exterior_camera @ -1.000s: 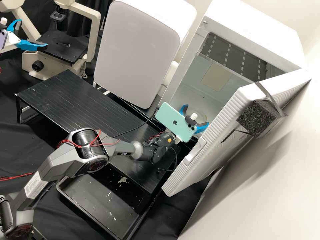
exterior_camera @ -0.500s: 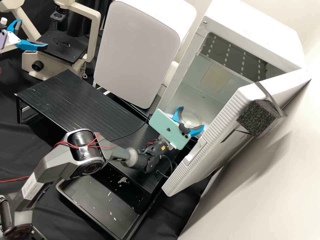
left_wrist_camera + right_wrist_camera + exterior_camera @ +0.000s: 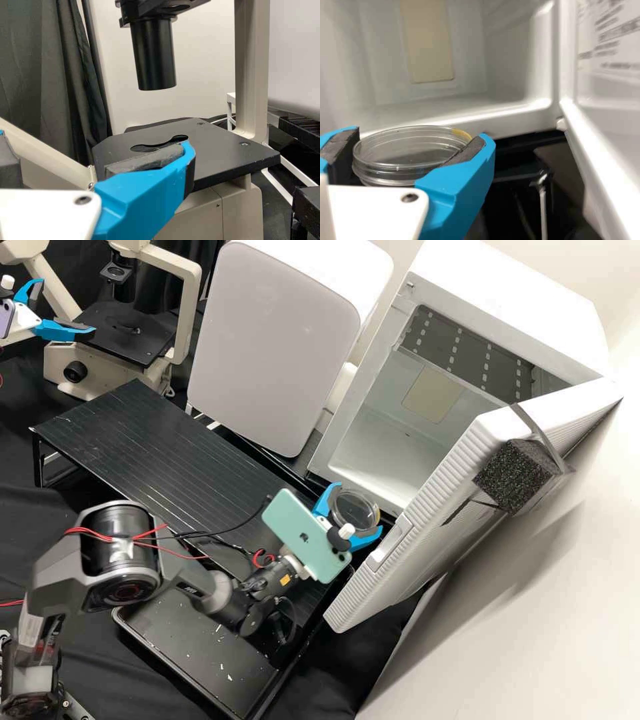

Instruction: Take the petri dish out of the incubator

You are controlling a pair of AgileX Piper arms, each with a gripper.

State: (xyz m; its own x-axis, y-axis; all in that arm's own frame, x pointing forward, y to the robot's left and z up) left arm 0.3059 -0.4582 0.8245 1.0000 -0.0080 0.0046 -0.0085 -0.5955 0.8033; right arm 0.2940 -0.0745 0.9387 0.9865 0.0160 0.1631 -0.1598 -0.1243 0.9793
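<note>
Pinches one petri dish (image 3: 355, 509) between the two blue fingers (image 3: 465, 175) of the right gripper (image 3: 354, 512), parted only by the breadth of the dish, with a dark pad (image 3: 467, 151) pressing its side. Holds the dish outside the incubator (image 3: 510, 303), just in front of the open mouth. Is clear and round, with a yellow mark (image 3: 462, 134) on the rim; cannot tell the contents. Spreads the two fingers of the left gripper (image 3: 67, 306) wide, near the stage (image 3: 220, 155) of one microscope (image 3: 57, 367), at the far left.

Inside the incubator, see one beige panel (image 3: 433, 395) on the back wall and one dark slotted panel (image 3: 460, 350) above. Stands with one door (image 3: 400, 527) swung open to the right, bearing one foam block (image 3: 513, 475). Just left, find one closed white cabinet (image 3: 273, 350). Count two phones, a green one (image 3: 307, 535) on the right gripper and a purple one (image 3: 5, 318) on the left. Spot one black counter (image 3: 147, 433) between the arms, and, nearer and lower, one black tray (image 3: 200, 640) holding pale flecks (image 3: 227, 667).
</note>
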